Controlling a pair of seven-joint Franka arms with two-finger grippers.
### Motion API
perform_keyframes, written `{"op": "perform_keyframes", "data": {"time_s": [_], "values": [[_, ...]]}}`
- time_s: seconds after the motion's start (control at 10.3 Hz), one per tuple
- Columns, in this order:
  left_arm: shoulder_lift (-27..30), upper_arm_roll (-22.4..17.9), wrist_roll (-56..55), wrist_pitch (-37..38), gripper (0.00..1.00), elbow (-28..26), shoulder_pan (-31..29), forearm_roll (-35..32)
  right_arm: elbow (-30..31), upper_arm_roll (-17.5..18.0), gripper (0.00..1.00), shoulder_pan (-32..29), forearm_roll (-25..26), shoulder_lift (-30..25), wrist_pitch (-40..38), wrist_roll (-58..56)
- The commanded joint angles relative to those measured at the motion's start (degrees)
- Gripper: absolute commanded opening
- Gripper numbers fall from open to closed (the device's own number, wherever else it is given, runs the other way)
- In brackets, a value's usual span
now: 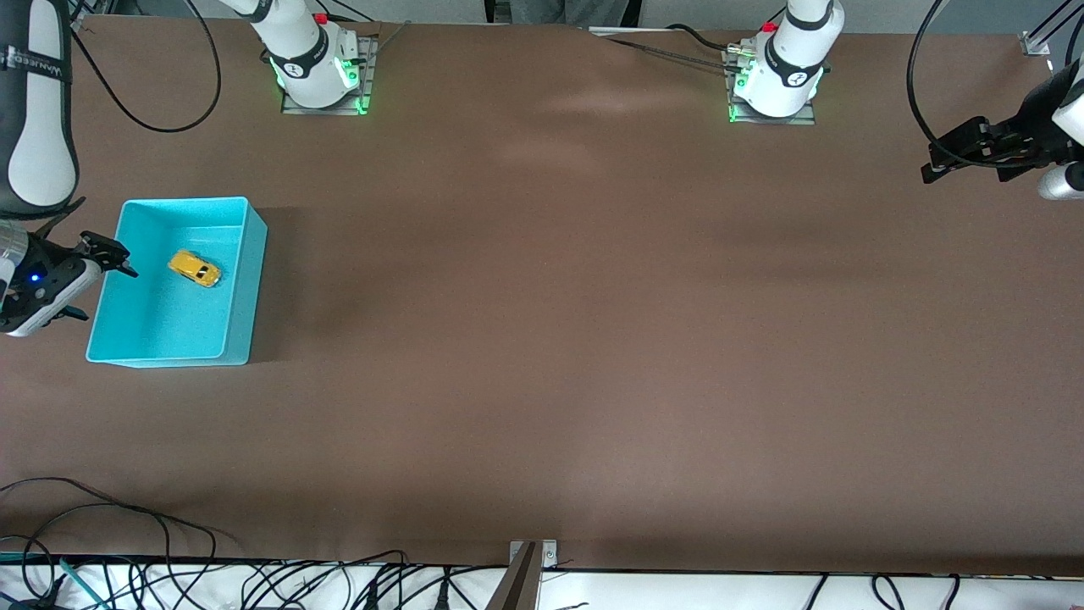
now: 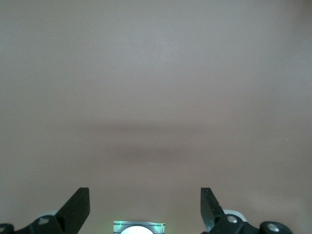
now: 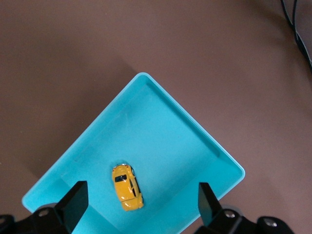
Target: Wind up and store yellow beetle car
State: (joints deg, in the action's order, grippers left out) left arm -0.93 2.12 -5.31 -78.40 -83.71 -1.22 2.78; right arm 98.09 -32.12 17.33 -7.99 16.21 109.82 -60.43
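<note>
The yellow beetle car (image 1: 195,268) lies on the floor of the turquoise bin (image 1: 241,280), at the right arm's end of the table. It also shows in the right wrist view (image 3: 127,187), inside the bin (image 3: 195,126). My right gripper (image 1: 108,254) is open and empty, up over the bin's outer rim, above and apart from the car; in its own view the gripper (image 3: 141,201) has the car between the jaws, well below them. My left gripper (image 1: 961,152) is open and empty over bare table at the left arm's end; in its own view the gripper (image 2: 145,207) sees table and part of an arm base.
The two arm bases (image 1: 318,72) (image 1: 775,80) stand along the table's edge farthest from the front camera. Cables (image 1: 127,542) lie at the edge nearest the front camera. A metal bracket (image 1: 529,563) sits at the middle of that edge.
</note>
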Motion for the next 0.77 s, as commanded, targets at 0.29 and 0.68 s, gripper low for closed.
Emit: {"op": "perform_keyframes", "data": {"time_s": [0.29, 0.68], "values": [[-0.3, -0.1, -0.2, 1.0, 1.0, 1.1, -0.2, 0.8, -9.0, 0.2, 1.0, 6.7, 1.4, 0.5, -13.5, 40.1], [-0.5, -0.1, 0.2, 1.0, 1.0, 0.6, 0.0, -3.1, -8.8, 0.0, 1.0, 12.5, 2.4, -1.9, -16.8, 51.5]]}}
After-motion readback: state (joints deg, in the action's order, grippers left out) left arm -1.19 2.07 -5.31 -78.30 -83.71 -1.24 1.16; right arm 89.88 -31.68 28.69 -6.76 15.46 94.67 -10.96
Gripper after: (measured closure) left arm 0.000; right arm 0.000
